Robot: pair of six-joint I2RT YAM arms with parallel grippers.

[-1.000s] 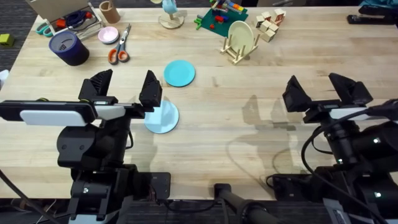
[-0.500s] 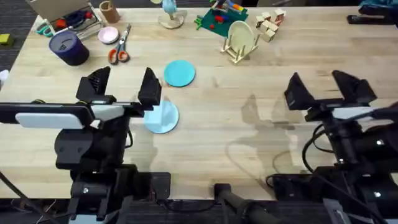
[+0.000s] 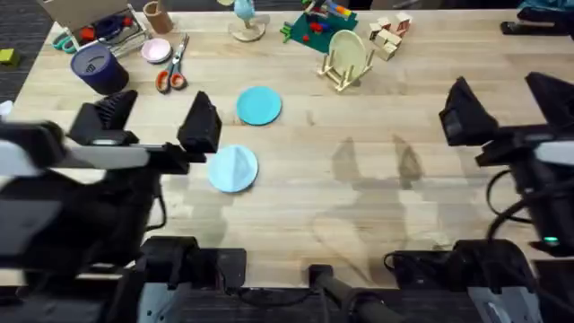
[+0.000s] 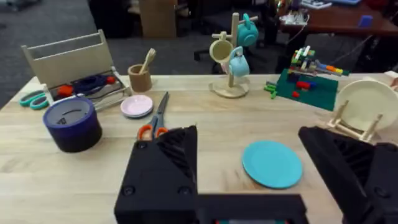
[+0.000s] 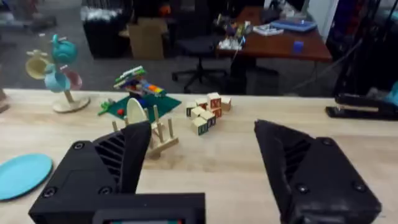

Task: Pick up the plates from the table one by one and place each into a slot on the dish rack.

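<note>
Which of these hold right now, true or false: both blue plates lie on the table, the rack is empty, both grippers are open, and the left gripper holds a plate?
1. The turquoise plate and the pale blue plate both lie flat on the table. True.
2. The dish rack is empty. False: a cream plate stands in it.
3. The left gripper and the right gripper are open. True.
4. The left gripper holds a plate. False: it holds nothing.

Count, overhead view — two blue plates flat on the table (image 3: pixel 359 206): one turquoise plate (image 3: pixel 259 105), one pale blue plate (image 3: pixel 234 169). One cream plate (image 3: pixel 346 50) standing in one dish rack (image 3: pixel 339 72). One pair of orange-handled scissors (image 3: pixel 171 70). One dark blue tub (image 3: pixel 97 68). Two grippers — left gripper (image 3: pixel 154 124), right gripper (image 3: pixel 511 103).
</note>
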